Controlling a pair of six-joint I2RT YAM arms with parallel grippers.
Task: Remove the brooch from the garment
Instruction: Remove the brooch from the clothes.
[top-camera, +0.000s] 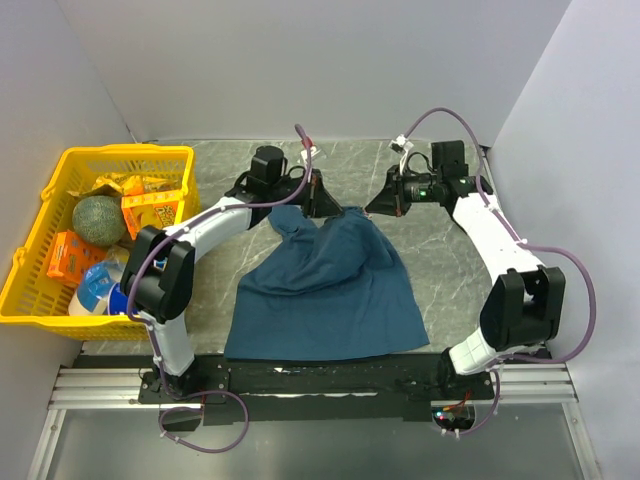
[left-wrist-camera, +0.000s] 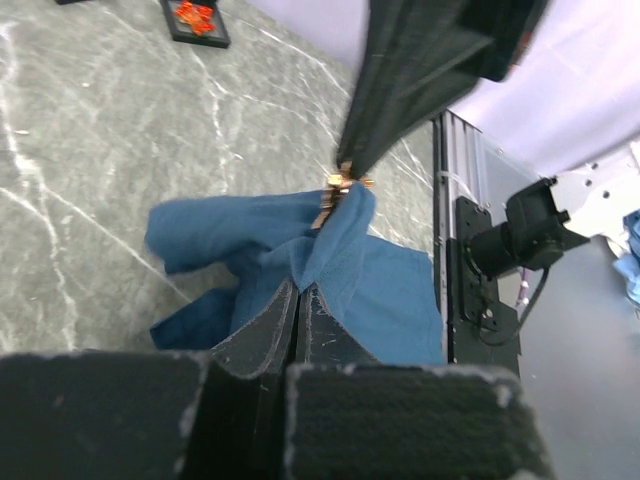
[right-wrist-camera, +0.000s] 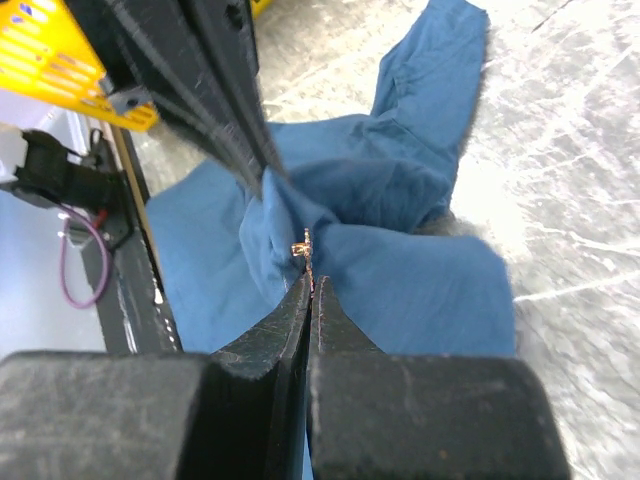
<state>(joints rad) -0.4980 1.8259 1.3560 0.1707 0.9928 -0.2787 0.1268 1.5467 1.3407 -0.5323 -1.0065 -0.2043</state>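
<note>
The garment (top-camera: 320, 290), a teal-blue T-shirt, lies on the marble table with its far part pulled up into a peak between both grippers. My left gripper (left-wrist-camera: 297, 288) is shut on a fold of the garment (left-wrist-camera: 400, 300). A small gold brooch (right-wrist-camera: 304, 243) sits at the tip of my right gripper (right-wrist-camera: 310, 282), which is shut on it. In the left wrist view the brooch (left-wrist-camera: 342, 185) shows where the right gripper's tip meets the cloth. From above, the left gripper (top-camera: 328, 208) and right gripper (top-camera: 370, 208) face each other closely; the brooch is too small to make out there.
A yellow basket (top-camera: 60, 300) with a melon, snack packs and other goods stands at the left. A small black tray (left-wrist-camera: 195, 20) with something red lies on the far table. A black rail (top-camera: 330, 375) runs along the near edge, white walls on three sides.
</note>
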